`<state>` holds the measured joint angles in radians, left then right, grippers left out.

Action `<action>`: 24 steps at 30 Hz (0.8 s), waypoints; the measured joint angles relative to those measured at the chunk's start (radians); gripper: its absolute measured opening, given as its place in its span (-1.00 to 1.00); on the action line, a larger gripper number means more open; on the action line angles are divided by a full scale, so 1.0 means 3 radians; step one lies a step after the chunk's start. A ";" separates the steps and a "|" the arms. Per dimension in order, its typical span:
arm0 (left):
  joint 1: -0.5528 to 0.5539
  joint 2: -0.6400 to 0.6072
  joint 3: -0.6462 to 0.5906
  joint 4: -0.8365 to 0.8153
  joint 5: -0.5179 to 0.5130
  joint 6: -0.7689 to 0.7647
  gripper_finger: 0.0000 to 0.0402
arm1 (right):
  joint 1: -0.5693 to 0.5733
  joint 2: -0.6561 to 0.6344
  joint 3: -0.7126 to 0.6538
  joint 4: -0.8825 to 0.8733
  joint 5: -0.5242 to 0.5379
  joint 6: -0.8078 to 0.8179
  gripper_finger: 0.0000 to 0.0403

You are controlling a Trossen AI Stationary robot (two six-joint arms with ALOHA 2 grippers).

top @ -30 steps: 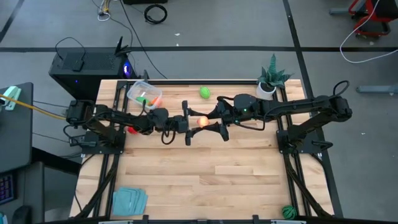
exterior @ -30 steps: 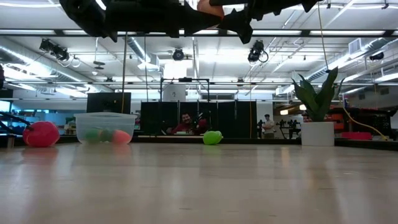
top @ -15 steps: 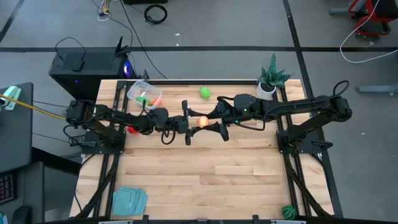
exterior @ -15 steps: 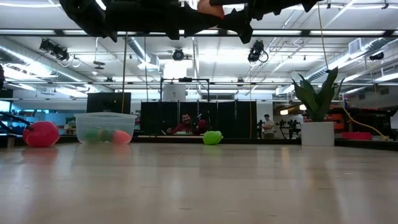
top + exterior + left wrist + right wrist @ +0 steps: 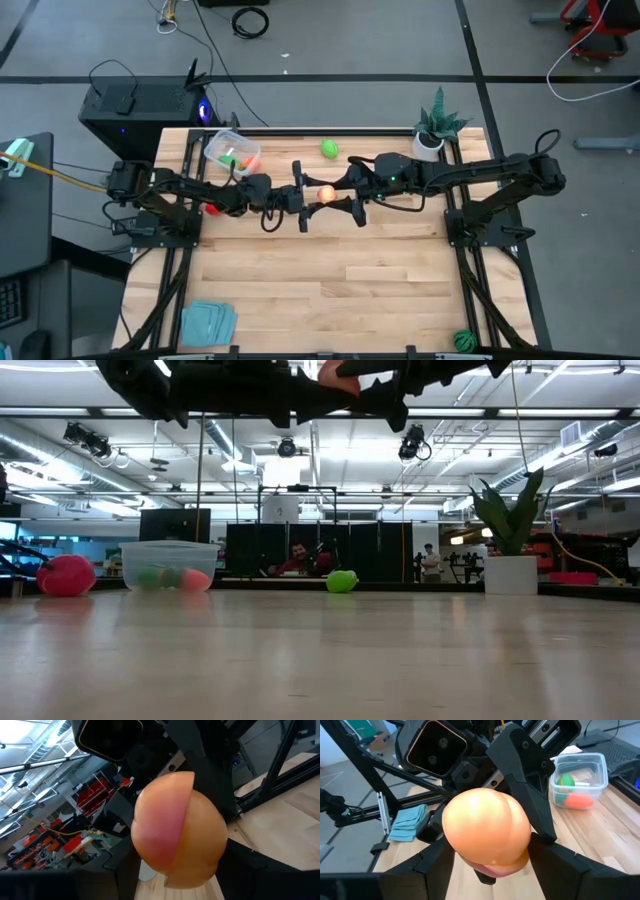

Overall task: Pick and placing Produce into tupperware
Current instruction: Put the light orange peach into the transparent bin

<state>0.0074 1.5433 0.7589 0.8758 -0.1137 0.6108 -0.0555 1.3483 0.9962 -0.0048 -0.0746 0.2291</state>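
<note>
An orange-pink toy peach (image 5: 325,194) hangs high over the table's middle, between my left gripper (image 5: 314,195) and my right gripper (image 5: 336,194), which meet tip to tip, with only the left shut on it. The clear tupperware (image 5: 232,150) stands at the far left on its base, with a green and an orange piece inside. A light green ball (image 5: 329,149) lies near the far edge. A red piece (image 5: 66,575) lies left of the tub. A dark green striped ball (image 5: 462,340) lies at the near right corner. My left gripper has the peach between its two fingers, which lie on its opposite sides (image 5: 142,862). The fingers come in level from the table's left. The peach is lifted clear of the table. My right gripper is part open, with the lower sides of the same peach between its two fingers (image 5: 436,865). They come from the table's right, slanting slightly down. The left gripper's finger (image 5: 530,775) lies against the peach's far side.
A spiky potted plant (image 5: 435,125) in a white pot stands at the far right corner. A folded pale-blue cloth (image 5: 208,322) lies at the near left corner. The wooden table's (image 5: 330,280) near half is bare wood.
</note>
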 joint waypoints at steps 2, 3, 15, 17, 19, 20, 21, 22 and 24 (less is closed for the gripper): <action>0.0000 0.0002 0.0000 -0.0003 -0.0003 0.0001 0.07 | 0.0000 -0.0001 0.0003 -0.0029 0.0006 0.0006 0.25; -0.0001 0.0004 0.0000 -0.0007 -0.0003 -0.0001 0.07 | -0.0001 -0.0001 0.0003 -0.0041 0.0008 0.0015 0.25; 0.0003 0.0004 0.0000 -0.0008 -0.0043 -0.0074 0.07 | -0.0045 -0.0004 0.0000 -0.0079 0.0090 -0.0018 0.19; 0.0001 0.0004 0.0000 -0.0008 -0.0030 -0.0075 0.08 | -0.0046 -0.0004 -0.0001 -0.0082 0.0033 -0.0044 0.17; 0.0000 0.0004 0.0000 -0.0007 -0.0023 -0.0077 0.07 | -0.0046 -0.0004 -0.0003 -0.0084 0.0011 -0.0030 0.17; 0.0000 0.0004 0.0000 -0.0006 -0.0020 -0.0079 0.06 | -0.0046 -0.0004 -0.0003 -0.0083 0.0011 -0.0019 0.18; 0.0000 0.0004 0.0000 -0.0005 -0.0020 -0.0079 0.06 | -0.0046 -0.0004 -0.0003 -0.0082 0.0010 -0.0017 0.19; 0.0000 0.0004 0.0000 -0.0004 -0.0018 -0.0078 0.06 | -0.0047 -0.0004 -0.0003 -0.0081 0.0009 -0.0017 0.21; 0.0000 0.0004 0.0000 0.0010 -0.0015 -0.0077 0.06 | -0.0047 -0.0004 -0.0004 -0.0089 0.0009 -0.0012 0.26</action>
<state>0.0074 1.5444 0.7589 0.8789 -0.1184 0.5876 -0.0696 1.3472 0.9950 -0.0314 -0.0720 0.2255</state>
